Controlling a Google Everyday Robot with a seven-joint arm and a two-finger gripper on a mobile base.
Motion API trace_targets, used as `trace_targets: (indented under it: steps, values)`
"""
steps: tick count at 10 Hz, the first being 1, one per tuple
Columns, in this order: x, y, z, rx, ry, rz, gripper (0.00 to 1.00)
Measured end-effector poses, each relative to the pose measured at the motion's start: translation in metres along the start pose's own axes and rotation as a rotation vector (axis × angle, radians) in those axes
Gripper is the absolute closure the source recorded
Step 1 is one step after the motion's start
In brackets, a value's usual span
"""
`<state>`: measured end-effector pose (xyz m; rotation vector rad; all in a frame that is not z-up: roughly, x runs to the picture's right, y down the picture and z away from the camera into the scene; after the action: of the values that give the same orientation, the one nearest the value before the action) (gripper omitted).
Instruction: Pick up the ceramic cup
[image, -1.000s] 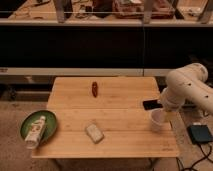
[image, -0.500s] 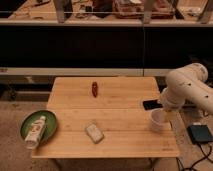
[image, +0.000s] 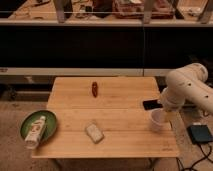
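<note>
Pale wooden slats make up the desk (image: 125, 97), seen from its front long side. Taking the middle of the top as the centre of a dial, the small plain white ceramic cup (image: 156, 120) stands upright at about 3 o'clock, close to the right-hand edge, its round rim facing up.

A bulky white robot arm (image: 186, 90) reaches in from the right and bends down over that spot. The claw (image: 161, 111) is on the 1 o'clock side of the cup's rim, largely hidden under the arm's last joint. Whether it is apart, together or clamped on the cup I cannot tell. A flat dark shape (image: 149, 105) lies just at 11 o'clock from the cup. I cannot make out what it is.

At 7 o'clock, near the front edge, rests a pale rectangular sponge (image: 94, 132), turned at a slant. At 11 o'clock, well apart from everything else, is a small reddish-brown elongated object (image: 94, 89). At 9 o'clock a round green plate (image: 49, 120) overhangs the left edge, and a white bottle lies on it on its side.

On the floor at 4 o'clock from the cup sits a dark blue square block (image: 200, 134)
</note>
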<state>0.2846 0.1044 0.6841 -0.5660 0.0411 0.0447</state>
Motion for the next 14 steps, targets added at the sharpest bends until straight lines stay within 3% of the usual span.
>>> trace_targets:
  steps: [12, 14]
  values:
    - [-0.0001, 0.0002, 0.0007, -0.001, -0.001, 0.000, 0.35]
    - [-0.0030, -0.0006, 0.0017, 0.002, -0.018, -0.015, 0.35]
